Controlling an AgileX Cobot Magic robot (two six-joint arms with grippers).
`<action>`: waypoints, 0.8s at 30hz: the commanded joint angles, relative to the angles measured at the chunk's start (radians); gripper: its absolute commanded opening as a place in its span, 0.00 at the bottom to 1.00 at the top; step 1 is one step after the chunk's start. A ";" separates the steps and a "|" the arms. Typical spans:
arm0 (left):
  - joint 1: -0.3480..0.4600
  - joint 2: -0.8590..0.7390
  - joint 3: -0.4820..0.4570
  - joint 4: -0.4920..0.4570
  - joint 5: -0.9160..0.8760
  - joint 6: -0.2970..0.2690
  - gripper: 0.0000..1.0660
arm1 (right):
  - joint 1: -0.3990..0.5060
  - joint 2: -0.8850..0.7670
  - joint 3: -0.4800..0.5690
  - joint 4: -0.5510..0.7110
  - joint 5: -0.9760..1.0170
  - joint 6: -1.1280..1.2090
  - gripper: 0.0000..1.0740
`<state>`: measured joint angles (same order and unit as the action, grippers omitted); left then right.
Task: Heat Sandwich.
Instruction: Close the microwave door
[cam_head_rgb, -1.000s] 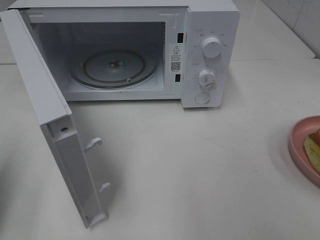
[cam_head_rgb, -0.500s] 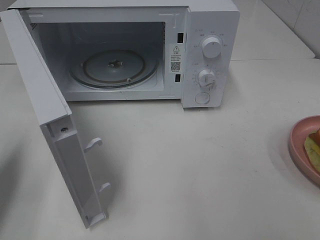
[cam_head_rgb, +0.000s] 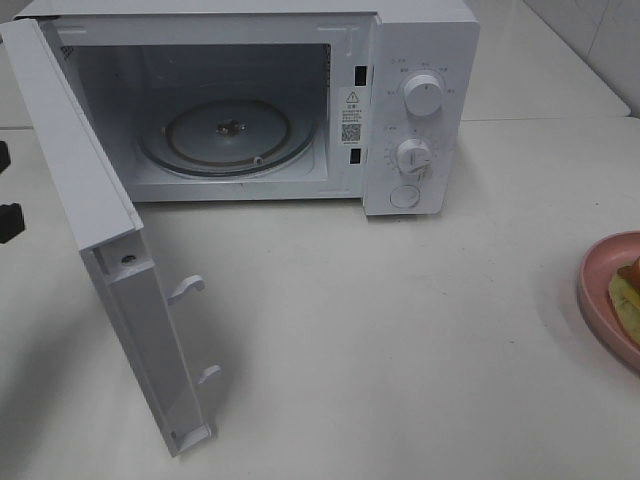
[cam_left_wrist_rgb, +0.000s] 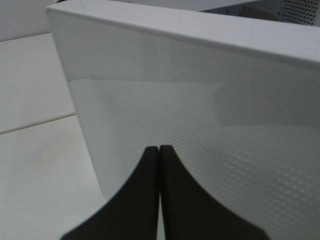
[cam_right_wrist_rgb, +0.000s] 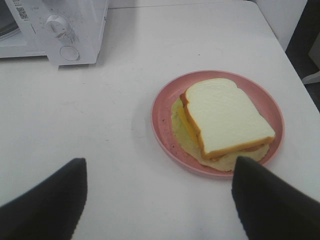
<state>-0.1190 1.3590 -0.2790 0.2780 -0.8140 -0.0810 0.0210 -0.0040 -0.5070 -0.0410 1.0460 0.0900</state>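
Observation:
The sandwich (cam_right_wrist_rgb: 227, 116), white bread with tan crust and yellow and reddish filling, lies on a round pink plate (cam_right_wrist_rgb: 165, 107) on the white table. In the high view only a sliver of the sandwich (cam_head_rgb: 628, 290) and the plate (cam_head_rgb: 596, 290) shows at the right edge. My right gripper (cam_right_wrist_rgb: 159, 162) is open and empty, hovering just short of the plate. My left gripper (cam_left_wrist_rgb: 159, 150) is shut and empty, close to the outer face of the open microwave door (cam_left_wrist_rgb: 200, 115). Dark parts of the left arm (cam_head_rgb: 8, 222) show at the left edge of the high view.
The white microwave (cam_head_rgb: 420, 100) stands at the back with its door (cam_head_rgb: 110, 260) swung wide open toward the front left. Its glass turntable (cam_head_rgb: 228, 135) holds nothing. Two knobs and a button sit on its right panel. The microwave's corner also shows in the right wrist view (cam_right_wrist_rgb: 60, 30).
Dark parts of my left arm have come into view at the left edge of the high view, behind the open door. The microwave, plate and sandwich have not moved.

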 joint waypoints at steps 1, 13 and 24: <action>-0.035 0.047 -0.023 0.006 -0.055 0.002 0.00 | -0.003 -0.027 0.000 0.002 -0.009 -0.008 0.71; -0.174 0.191 -0.118 -0.042 -0.099 0.013 0.00 | -0.003 -0.027 0.000 0.002 -0.009 -0.007 0.71; -0.347 0.305 -0.259 -0.258 -0.105 0.070 0.00 | -0.003 -0.027 0.000 0.002 -0.009 -0.007 0.71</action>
<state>-0.4570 1.6620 -0.5290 0.0460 -0.9010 -0.0190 0.0210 -0.0040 -0.5070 -0.0400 1.0460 0.0900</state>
